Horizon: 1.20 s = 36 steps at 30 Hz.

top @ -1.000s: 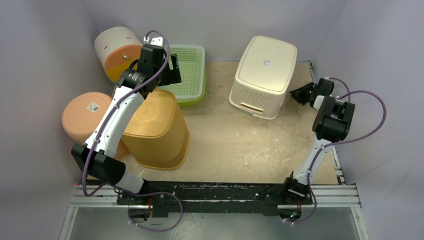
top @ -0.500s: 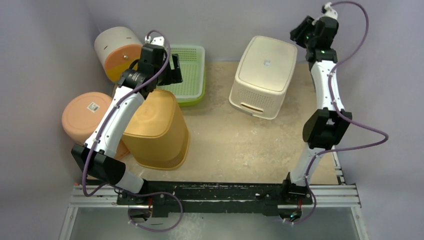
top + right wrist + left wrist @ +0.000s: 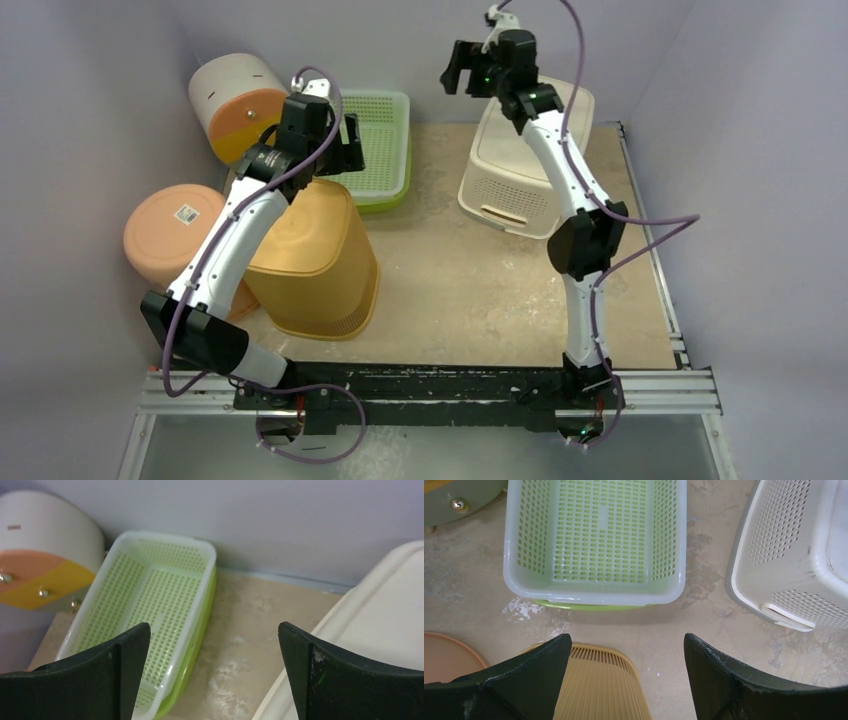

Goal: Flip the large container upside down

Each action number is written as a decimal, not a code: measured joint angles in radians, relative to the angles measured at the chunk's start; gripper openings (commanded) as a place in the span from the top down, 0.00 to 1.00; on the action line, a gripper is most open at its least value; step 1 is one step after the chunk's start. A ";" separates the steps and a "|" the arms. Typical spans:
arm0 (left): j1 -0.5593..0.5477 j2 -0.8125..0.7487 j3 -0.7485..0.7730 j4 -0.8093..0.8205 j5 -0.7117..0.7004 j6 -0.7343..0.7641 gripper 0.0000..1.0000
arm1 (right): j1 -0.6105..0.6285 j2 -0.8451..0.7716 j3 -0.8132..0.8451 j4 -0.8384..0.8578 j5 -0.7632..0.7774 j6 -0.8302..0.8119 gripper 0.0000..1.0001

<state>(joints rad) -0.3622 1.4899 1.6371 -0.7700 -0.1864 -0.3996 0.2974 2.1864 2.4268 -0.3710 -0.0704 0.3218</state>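
Cream plastic with perforated walls, the large laundry basket (image 3: 510, 175) sits at the back right of the bench (image 3: 470, 290). Its flat base faces up and its handle slot is low, so I judge it rests on its rim. My right gripper (image 3: 452, 68) hangs off its back left corner, jaws wide apart and holding nothing. The left gripper (image 3: 348, 140) is likewise spread and empty, above the gap between the green mesh tray (image 3: 385, 160) and the yellow slatted basket (image 3: 320, 260).

My main worry is the grasp. The laundry basket is wide and looks thin-walled, so a one-sided pinch on rim or slot could flex, slip mid-turn and drop it. The back wall (image 3: 420, 40) is close behind, so rolling it that way would likely jam it. Tipping it leftward risks knocking the green mesh tray, which lies near. My right arm stretches across the basket with its cable (image 3: 575, 60) looping above, which could snag. The round orange tub (image 3: 170, 235) and the cream-and-orange drum (image 3: 235, 100) stand well apart on the left.
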 measured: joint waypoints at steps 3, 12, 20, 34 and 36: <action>0.000 -0.018 -0.007 0.005 0.001 0.000 0.20 | 0.061 0.033 -0.025 -0.007 -0.003 0.000 0.00; 0.000 -0.059 -0.033 0.005 0.003 -0.001 0.20 | 0.140 0.047 -0.127 -0.039 0.029 0.015 0.00; 0.000 -0.110 -0.047 -0.003 0.003 -0.002 0.20 | 0.134 0.067 -0.203 -0.077 0.134 0.033 0.00; 0.000 -0.169 -0.049 -0.042 -0.009 -0.002 0.20 | -0.064 0.031 -0.625 -0.088 0.228 0.039 0.00; 0.000 -0.171 -0.049 -0.043 -0.009 -0.002 0.20 | -0.109 0.016 -0.631 -0.085 0.255 0.028 0.00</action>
<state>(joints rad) -0.3626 1.3186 1.5883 -0.8131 -0.1951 -0.4011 0.1886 2.2028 1.7958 -0.4561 0.1848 0.3500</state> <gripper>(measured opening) 0.798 0.998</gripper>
